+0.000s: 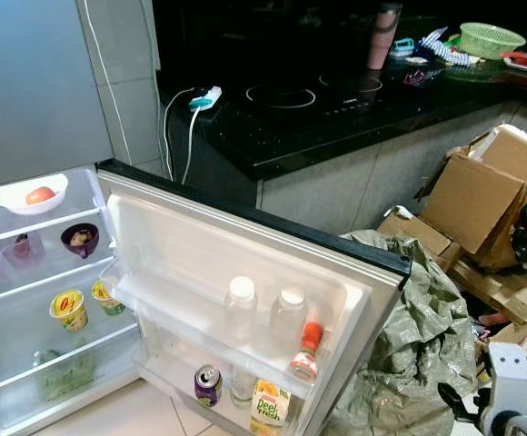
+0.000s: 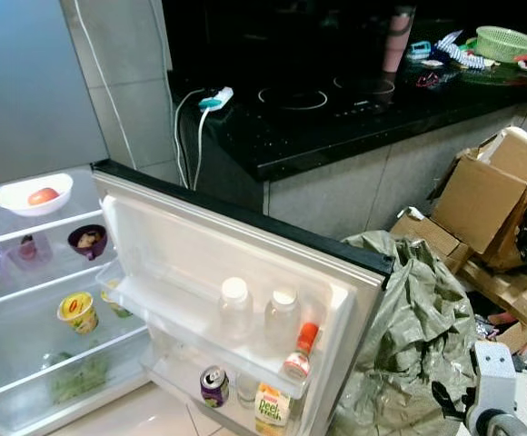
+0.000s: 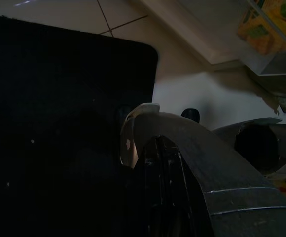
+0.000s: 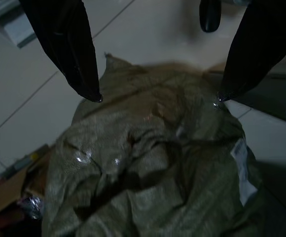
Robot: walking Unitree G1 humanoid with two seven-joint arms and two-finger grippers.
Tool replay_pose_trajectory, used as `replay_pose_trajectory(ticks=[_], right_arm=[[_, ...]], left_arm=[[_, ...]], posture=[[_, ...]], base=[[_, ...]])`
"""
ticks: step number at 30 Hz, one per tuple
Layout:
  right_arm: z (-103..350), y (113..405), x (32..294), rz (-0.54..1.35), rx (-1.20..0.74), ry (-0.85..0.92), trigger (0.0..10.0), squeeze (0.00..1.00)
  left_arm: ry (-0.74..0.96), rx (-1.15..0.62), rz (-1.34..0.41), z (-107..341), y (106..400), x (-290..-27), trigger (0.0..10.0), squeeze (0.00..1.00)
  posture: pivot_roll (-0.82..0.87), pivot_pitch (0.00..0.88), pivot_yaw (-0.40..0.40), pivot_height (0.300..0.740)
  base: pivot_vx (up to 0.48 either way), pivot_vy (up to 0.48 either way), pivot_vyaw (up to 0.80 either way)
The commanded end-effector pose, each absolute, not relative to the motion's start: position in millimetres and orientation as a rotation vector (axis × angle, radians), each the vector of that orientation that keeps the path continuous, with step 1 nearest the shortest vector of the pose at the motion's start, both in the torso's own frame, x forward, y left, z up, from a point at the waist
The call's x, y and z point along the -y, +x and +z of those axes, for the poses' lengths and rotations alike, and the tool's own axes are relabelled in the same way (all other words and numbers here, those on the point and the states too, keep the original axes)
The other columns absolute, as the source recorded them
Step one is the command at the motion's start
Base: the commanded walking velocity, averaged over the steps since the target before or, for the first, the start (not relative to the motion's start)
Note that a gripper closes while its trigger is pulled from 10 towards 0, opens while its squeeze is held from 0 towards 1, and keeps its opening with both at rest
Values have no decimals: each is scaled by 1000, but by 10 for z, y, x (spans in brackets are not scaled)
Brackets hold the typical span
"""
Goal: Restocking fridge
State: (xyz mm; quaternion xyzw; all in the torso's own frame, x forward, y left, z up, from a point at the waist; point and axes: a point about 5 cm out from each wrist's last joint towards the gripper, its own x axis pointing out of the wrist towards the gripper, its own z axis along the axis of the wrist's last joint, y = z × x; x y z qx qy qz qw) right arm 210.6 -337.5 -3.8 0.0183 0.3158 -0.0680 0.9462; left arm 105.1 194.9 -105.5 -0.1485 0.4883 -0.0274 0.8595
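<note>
Fridge door hangs wide open, low in front. Door racks: 2 clear white-capped bottles side by side w/ 1 orange-capped bottle beside them; below, 1 purple can & 1 juice carton. Inside shelves: 2 white bowls, one w/ a red fruit, 1 purple bowl, 2 yellow cups, greens at bottom. Right gripper hovers over the green sack, fingers spread, empty. Left gripper: dark, can't tell. 2 cardboard boxes beside the black counter.

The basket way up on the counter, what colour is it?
The basket is light green with a mesh pattern, clearest in the left eye view.
</note>
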Motion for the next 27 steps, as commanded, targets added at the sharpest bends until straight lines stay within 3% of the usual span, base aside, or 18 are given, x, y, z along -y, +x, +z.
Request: replay_pose_trajectory(ticks=[1,4,15,27], right_arm=[[-51,2097,3375,-147,-646,32,10000,0],[-68,2103,3343,-138,-648,31,10000,0],[3,2218,3263,-55,-568,30,10000,0],[225,2427,3236,35,-414,82,10000,0]], left_arm=[[-316,-1088,-83,-1107,910,-1868,10000,0],[-323,-1094,-78,-1111,896,-1865,10000,0],[-323,-1114,-44,-1125,873,-1862,10000,0],[-330,-1116,-48,-1127,877,-1844,10000,0]], posture=[[-48,0,-52,740],[-47,0,-51,740],[-52,0,-48,740],[-51,0,-52,740]], base=[[0,-469,0],[0,-467,0],[0,0,0],[0,0,718]])
